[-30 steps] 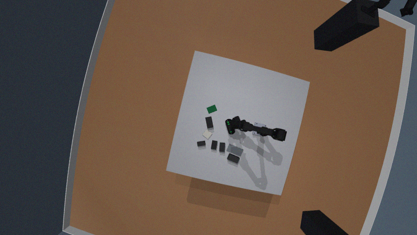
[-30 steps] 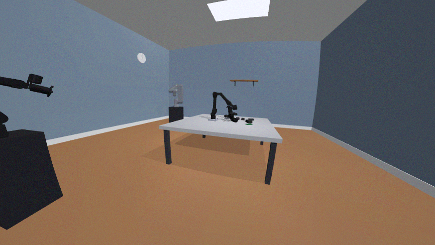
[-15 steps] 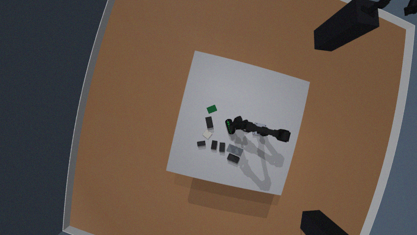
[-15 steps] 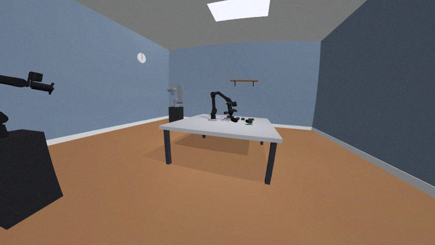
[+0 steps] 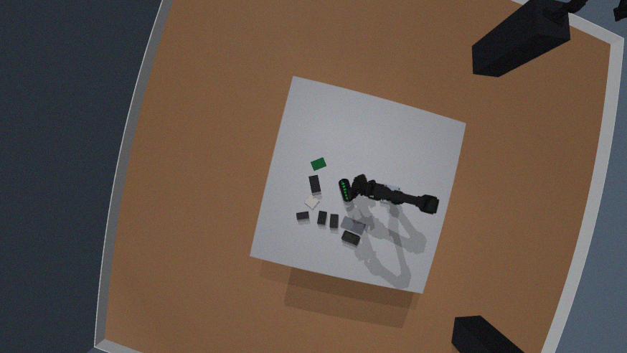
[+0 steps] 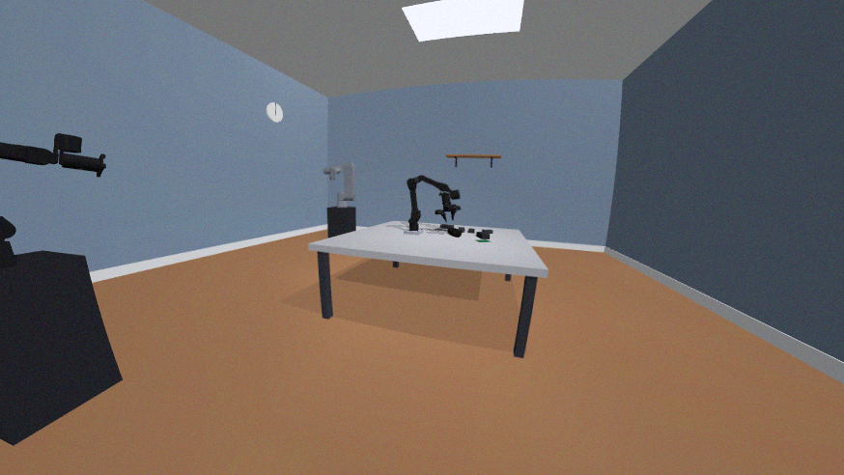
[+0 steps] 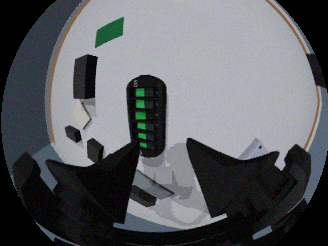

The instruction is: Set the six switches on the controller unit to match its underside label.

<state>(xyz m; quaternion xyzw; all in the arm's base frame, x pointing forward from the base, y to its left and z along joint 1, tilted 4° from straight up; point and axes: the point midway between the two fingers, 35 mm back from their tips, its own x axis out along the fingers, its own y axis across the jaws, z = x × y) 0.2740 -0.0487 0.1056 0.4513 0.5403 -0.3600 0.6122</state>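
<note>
The dark grey controller unit (image 5: pixel 342 189) (image 6: pixel 454 232) (image 7: pixel 146 115) sits on the bench (image 5: pixel 376 118) (image 7: pixel 225 75) with its switch side up. In the wrist view its six rockers form a column, each with a green end at left and a dark end at right; I cannot tell reliably which ends are pressed. The label on its underside is hidden. My gripper (image 6: pixel 450 219) (image 7: pixel 163 142) is open and empty, pointing down above the bench near the unit. In the wrist view the left fingertip overlaps the unit's lower end.
A green board (image 5: pixel 318 163) (image 7: pixel 109 32), a tall dark block (image 5: pixel 314 184) (image 7: pixel 85 77) and a beige tile (image 5: pixel 311 201) (image 7: pixel 82 115) lie beyond the unit. Small dark blocks, a grey plate (image 5: pixel 353 224) (image 7: pixel 156 184) and a dark box (image 5: pixel 350 237) (image 7: pixel 144 195) lie off to one side.
</note>
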